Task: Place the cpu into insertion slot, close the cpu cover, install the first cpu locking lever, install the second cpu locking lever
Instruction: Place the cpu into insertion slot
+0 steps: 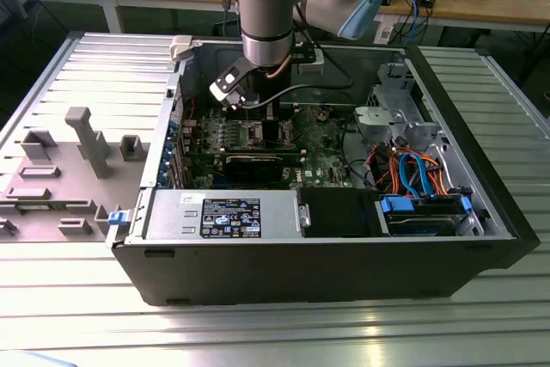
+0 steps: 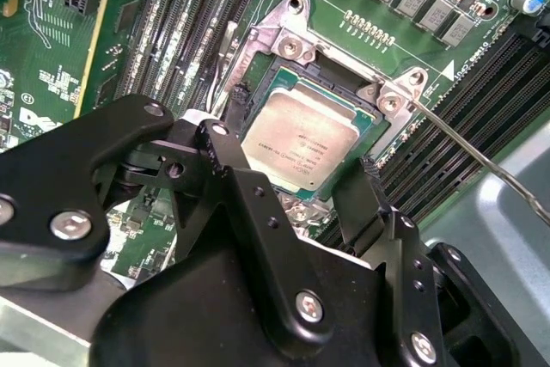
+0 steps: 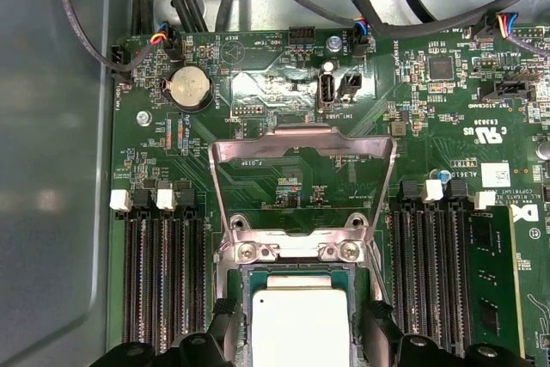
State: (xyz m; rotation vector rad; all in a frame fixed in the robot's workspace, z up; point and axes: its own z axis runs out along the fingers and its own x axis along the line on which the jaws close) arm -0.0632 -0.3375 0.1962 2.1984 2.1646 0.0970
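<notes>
Currently, per both wrist views: cpu (image 2: 299, 145) lies flat in the insertion slot (image 2: 331, 92), grey top up, edges approx. square to the socket frame. Cpu cover (image 3: 301, 145) stands swung open on its hinge, w/ bare board visible through its window. One locking lever (image 2: 481, 156) angles away from the slot, not latched.

Handling, my est.: chip is light, rigid and thin. Metal top looks smooth, so prob. slick. Underside contacts and socket pins are fragile, so no side load and no tilt. Take hold at two opposite edges only; do not press on the top.

Gripper (image 3: 301, 322): fingers (image 3: 225, 320) straddle the cpu, one per side, spread slightly wider than the chip. First wrist view shows a narrow gap each side, so I read no clamp and nothing held. Contact w/ socket frame: cannot tell.
</notes>
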